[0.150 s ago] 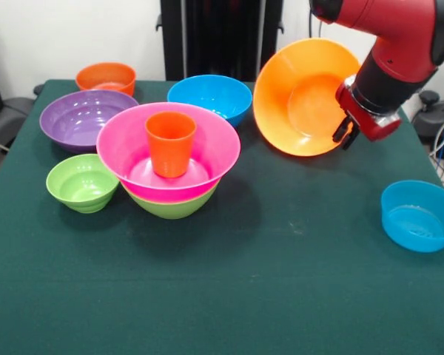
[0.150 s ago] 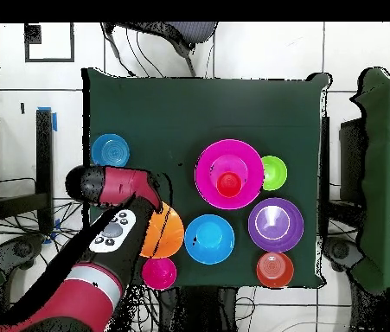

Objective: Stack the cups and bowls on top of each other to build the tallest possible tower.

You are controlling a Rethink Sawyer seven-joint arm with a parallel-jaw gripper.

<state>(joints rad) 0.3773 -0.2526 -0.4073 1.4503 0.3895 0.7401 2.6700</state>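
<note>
Jaws of the red and black arm's gripper [image 1: 345,134] were clamped on the rim of the large glossy orange plastic bowl [image 1: 300,96], which hung tilted almost on edge in the upper right of the front view, its mouth turned toward the camera and its lower edge clear of the dark green table [image 1: 229,288].

Left of centre stood the tower [image 1: 169,166]: a medium green plastic bowl [image 1: 172,205] lowest, the wide pink plastic bowl [image 1: 133,144] nested in it, and the small tapered orange plastic cup [image 1: 170,143] upright in the pink bowl's middle.

Done well, the step would likely mean levelling the orange bowl, carrying it high across to the tower and centring it over the cup before letting go; a tilted release looked liable to slide off or topple the cup.

A medium blue bowl [image 1: 210,97] sat between gripper and tower, so a high path seemed wise. The purple bowl [image 1: 85,118], small orange bowl [image 1: 106,77] and small green bowl [image 1: 82,182] crowded the tower's left side. Open cloth filled the lower half of the frame, with a small blue bowl [image 1: 419,215] near the right edge. In the overhead view, a small pink bowl [image 2: 158,272] lay at the table's bottom edge.
</note>
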